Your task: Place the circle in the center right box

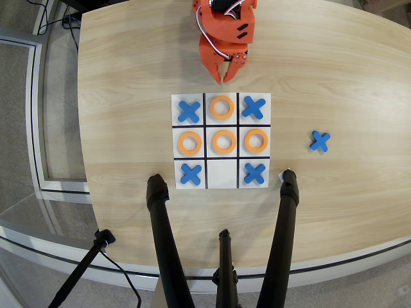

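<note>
In the overhead view the orange tool [226,78] sits above the top edge of the board [221,181], over bare tabletop [128,77], with its two fingers drawn together to a point and nothing between them. The circle [255,140] lies flat in the center right box [264,130], the right end cell of the middle row as this view shows it, well inside the black lines, so the placement looks done. Two more orange rings share that row, one in the centre cell [224,141] and one in the left cell [190,142], and a fourth ring [221,107] lies in the top middle cell, the piece nearest the fingertips. The main risk now is a low sweep: if the arm drops or swings toward the board, the tips could catch that top ring or the blue crosses [253,108] beside it and push them over the lines. These pieces look light and loose, so a small knock would probably slide them. A shove on the board itself would shift every piece at once. One spare blue cross [319,141] lies well apart on the right, out of harm's way
</note>
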Controlling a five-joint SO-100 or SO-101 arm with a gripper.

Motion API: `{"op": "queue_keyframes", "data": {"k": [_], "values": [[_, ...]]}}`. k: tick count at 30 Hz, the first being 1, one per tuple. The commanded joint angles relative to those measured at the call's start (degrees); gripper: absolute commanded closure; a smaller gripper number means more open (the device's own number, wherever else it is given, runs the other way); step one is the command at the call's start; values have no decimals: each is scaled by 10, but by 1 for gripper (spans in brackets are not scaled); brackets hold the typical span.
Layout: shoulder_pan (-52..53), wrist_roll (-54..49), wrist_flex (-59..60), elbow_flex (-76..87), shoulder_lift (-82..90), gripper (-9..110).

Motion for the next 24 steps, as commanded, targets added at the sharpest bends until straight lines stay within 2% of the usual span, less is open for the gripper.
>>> {"op": "queue_keyframes", "data": {"k": [1,4,10,17,24], "values": [[37,3,28,33,-1,102],[109,1,36,33,-1,102],[346,-73,36,33,6,102],[543,-70,33,33,20,101],[839,-70,33,33,20,101]]}}
